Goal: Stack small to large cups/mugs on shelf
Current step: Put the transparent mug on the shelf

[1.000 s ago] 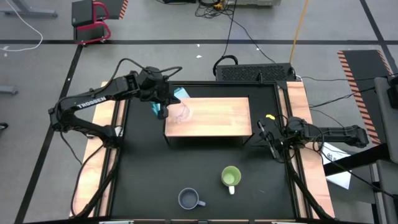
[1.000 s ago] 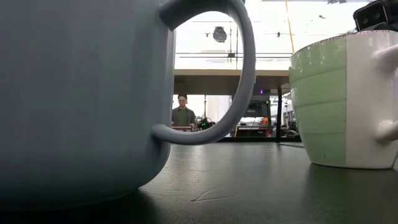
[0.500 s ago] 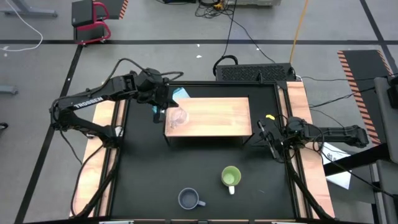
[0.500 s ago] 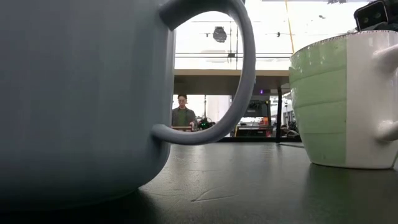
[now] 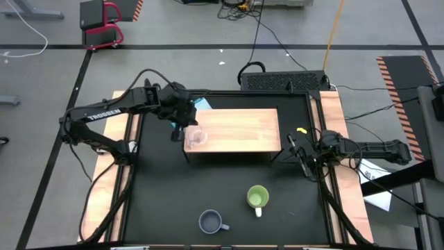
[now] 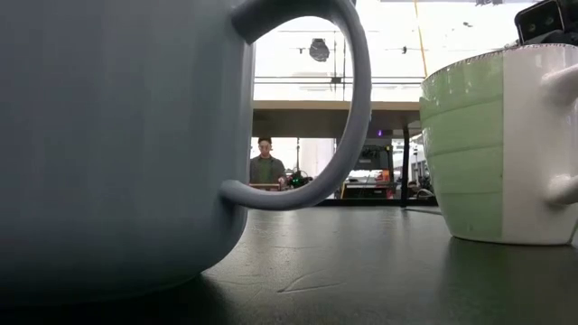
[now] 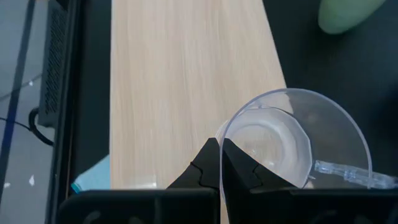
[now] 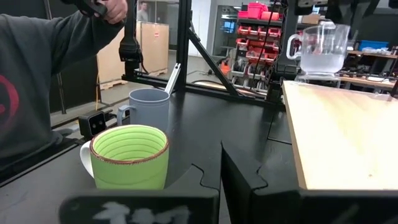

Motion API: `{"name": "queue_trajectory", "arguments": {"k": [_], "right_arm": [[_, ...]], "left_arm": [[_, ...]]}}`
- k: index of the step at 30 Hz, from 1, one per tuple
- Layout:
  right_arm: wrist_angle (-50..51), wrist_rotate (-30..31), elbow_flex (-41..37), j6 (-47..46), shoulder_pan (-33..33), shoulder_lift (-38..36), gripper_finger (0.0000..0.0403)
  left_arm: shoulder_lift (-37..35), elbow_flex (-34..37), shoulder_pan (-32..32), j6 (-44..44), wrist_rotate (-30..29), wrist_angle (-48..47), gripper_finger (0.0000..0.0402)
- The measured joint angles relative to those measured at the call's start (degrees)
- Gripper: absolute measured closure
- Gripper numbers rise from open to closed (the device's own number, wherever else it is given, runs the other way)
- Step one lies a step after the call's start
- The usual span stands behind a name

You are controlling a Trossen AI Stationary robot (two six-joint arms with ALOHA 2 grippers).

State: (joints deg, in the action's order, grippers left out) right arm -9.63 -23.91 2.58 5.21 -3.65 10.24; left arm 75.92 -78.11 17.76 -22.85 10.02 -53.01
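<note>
While the right gripper waits closed, the left gripper is pinched shut on the clear glass cup atop the wooden shelf.

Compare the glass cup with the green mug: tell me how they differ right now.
The glass cup is clear; the green mug is opaque green with a white handle. The glass cup stands on the wooden shelf, at its left end; the green mug stands on the black table in front of the shelf. The glass cup looks smaller than the green mug. Both are upright, mouths up, and have handles.
</note>
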Motion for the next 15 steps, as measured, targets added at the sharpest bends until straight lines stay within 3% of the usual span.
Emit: {"name": "queue_trajectory", "arguments": {"k": [15], "right_arm": [[0.00,0.01,0.00,0.00,0.00,0.00,0.0403]], "left_arm": [[0.91,0.00,0.00,1.39,-0.37,-0.20,0.0401]]}}
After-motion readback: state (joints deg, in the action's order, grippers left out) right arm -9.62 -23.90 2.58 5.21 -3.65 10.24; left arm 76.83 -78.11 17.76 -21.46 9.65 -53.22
